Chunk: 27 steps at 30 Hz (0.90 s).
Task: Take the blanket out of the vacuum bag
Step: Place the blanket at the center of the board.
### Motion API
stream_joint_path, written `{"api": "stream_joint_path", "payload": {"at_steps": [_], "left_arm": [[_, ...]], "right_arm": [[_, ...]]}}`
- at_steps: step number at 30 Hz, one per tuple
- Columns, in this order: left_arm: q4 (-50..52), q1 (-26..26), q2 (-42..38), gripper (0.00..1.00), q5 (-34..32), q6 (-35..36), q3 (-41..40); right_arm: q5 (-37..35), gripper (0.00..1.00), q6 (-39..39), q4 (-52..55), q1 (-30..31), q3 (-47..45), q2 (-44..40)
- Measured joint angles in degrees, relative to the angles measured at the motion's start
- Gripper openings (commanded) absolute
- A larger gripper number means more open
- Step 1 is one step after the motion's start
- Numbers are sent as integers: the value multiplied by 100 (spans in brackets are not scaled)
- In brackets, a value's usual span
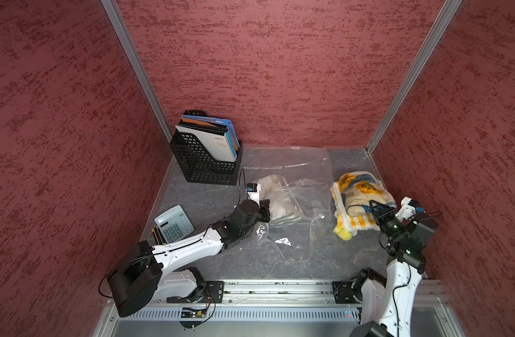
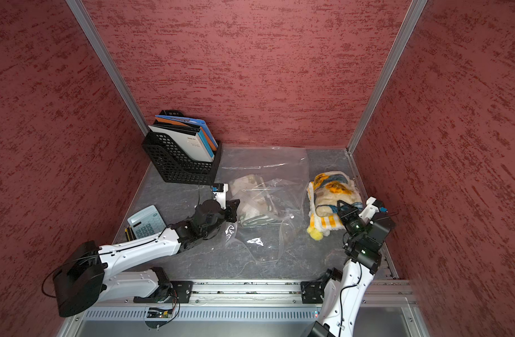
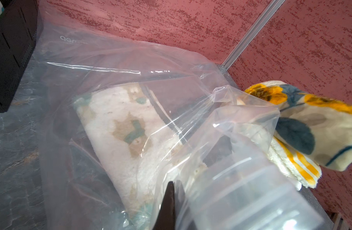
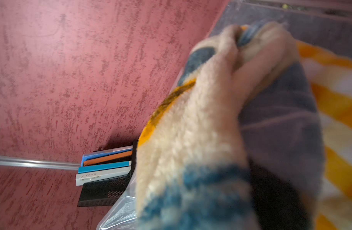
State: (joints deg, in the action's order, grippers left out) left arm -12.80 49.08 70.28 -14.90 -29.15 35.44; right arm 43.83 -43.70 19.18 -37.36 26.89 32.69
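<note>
You'll find a black mesh file rack [image 1: 203, 166] in both top views, upper left of the grey stone-patterned tabletop [image 1: 198, 201], close to the back corner. It holds upright folders [image 1: 212, 137]: white in front, then blue and orange behind. In the right wrist view the same rack [image 4: 103, 193] and its folders [image 4: 105, 165] sit low and left of centre. Toward the lower left of the tabletop in a top view lies a pale grey-blue calculator [image 2: 147, 223], tilted, resting partly on a dark item with yellow edges [image 2: 128, 233] that is too small to identify. Mottled red walls [image 1: 250, 73] close in three sides, joined by metal corner posts [image 1: 136, 70].
</note>
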Motion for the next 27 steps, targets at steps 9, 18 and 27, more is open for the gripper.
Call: {"api": "stream_joint_path", "payload": {"at_steps": [9, 18, 27], "left_arm": [[162, 136, -330, 0, -63, 4, -66], [374, 173, -398, 0, -177, 44, -52], [557, 232, -396, 0, -214, 68, 68]], "right_arm": [[-551, 46, -50, 1366, -111, -188, -439], [-702, 68, -52, 2142, -192, 404, -225], [-240, 76, -254, 2286, 87, 603, -361]]}}
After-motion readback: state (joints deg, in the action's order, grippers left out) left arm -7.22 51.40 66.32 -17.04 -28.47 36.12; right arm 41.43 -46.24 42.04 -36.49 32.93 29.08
